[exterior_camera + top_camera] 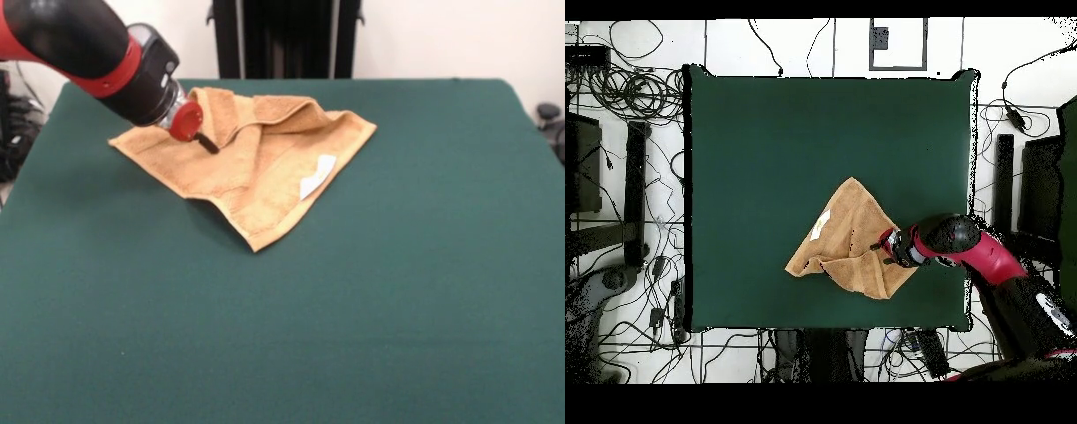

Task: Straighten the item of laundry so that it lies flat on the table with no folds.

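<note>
The item of laundry [265, 172], a tan-orange towel, lies rumpled on the far left part of the green table [397, 283]. Its far edge is folded over into a raised ridge, and one corner points toward the near side. A white tag [318, 175] shows on its right half. My gripper [208, 142] comes in from the upper left, its dark tip touching the towel's left part beside the ridge. Overhead, the towel [845, 235] sits near the table's [765, 150] bottom edge, with the gripper [877, 243] at its right side and the tag [821, 225] on its left.
Green tabletop extends wide around the towel on the near and right sides in the front view. Overhead, cables [635, 90] and dark equipment [635, 180] lie on the floor around the table. A black stand [287, 40] rises behind the far edge.
</note>
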